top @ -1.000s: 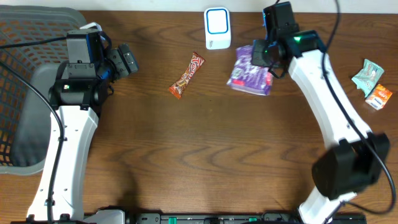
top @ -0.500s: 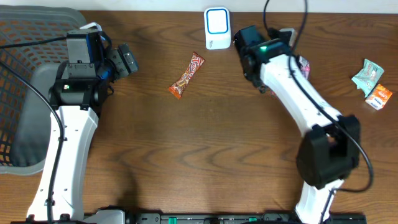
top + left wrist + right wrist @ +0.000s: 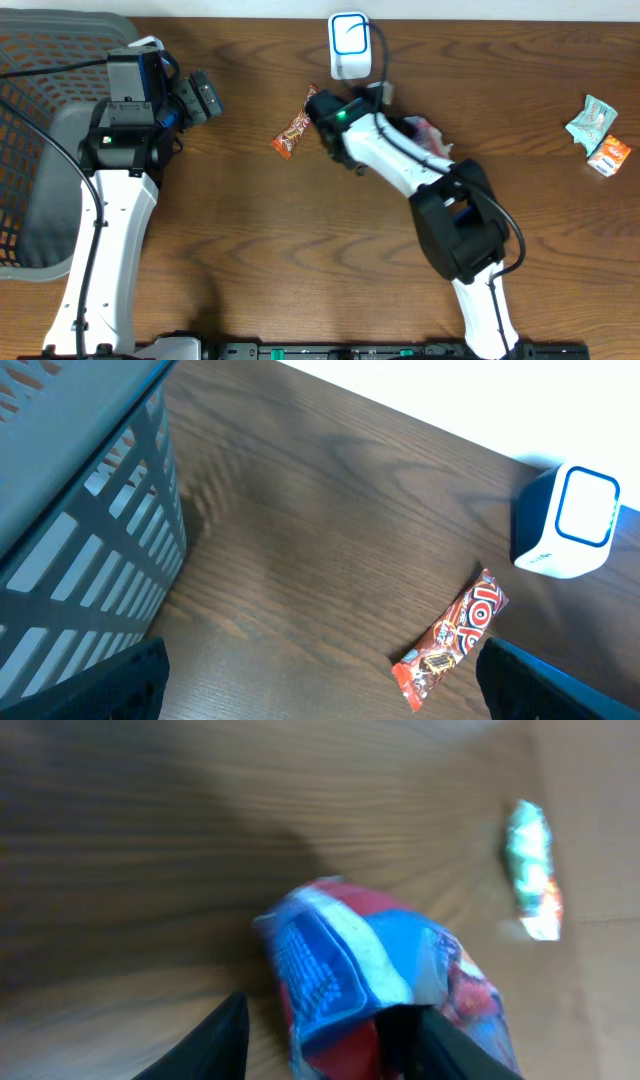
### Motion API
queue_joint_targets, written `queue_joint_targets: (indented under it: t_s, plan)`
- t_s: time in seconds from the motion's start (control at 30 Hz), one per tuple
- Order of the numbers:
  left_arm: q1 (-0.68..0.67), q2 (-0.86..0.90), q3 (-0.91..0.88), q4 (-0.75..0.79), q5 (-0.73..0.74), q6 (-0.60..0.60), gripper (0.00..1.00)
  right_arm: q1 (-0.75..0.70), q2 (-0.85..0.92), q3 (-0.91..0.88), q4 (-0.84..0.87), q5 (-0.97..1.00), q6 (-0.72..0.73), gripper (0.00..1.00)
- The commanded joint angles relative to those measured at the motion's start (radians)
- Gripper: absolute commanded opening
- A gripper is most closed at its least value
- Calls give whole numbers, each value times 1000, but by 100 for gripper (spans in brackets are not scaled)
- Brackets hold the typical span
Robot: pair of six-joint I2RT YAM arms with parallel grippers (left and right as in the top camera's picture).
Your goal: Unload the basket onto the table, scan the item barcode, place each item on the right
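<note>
A dark wooden table (image 3: 300, 250) carries a white, blue-trimmed barcode scanner (image 3: 349, 45) at its far edge and an orange candy bar (image 3: 295, 128) near it. A crumpled snack bag (image 3: 330, 970) is being let go by the right gripper above mid-table, and a green packet (image 3: 590, 118) sits just beside an orange packet (image 3: 609, 155) far right.

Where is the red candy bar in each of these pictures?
Overhead: the candy bar lies left of centre, in the upper half of the picture.
Left wrist: the candy bar sits lower right, lying diagonally.
Right wrist: not in it.
Shared landmark: the white scanner box, just beyond the bar in the overhead and left wrist views.
</note>
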Motion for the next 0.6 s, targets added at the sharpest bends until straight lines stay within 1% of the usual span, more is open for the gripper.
queue_joint_targets:
  t_s: [0.0, 0.13, 0.2, 0.23, 0.27, 0.43, 0.57]
  plan:
    - [0, 5, 12, 0, -5, -2, 98, -2, -40, 69, -2, -117, -5, 45]
    - [0, 5, 12, 0, -5, -2, 98, -28, -71, 118, -7, -122, -104, 46]
    - [0, 5, 12, 0, -5, -2, 98, -42, -88, 129, -11, -123, -138, 54]
    - [0, 5, 12, 0, -5, -2, 98, -48, -96, 132, -15, -127, -140, 60]
    - [0, 5, 12, 0, -5, -2, 98, -55, -105, 132, -17, -135, -140, 63]
    - [0, 5, 12, 0, -5, -2, 98, -86, -129, 132, -21, -238, -140, 65]
    - [0, 5, 12, 0, -5, -2, 98, -145, -129, 132, -23, -294, -140, 71]
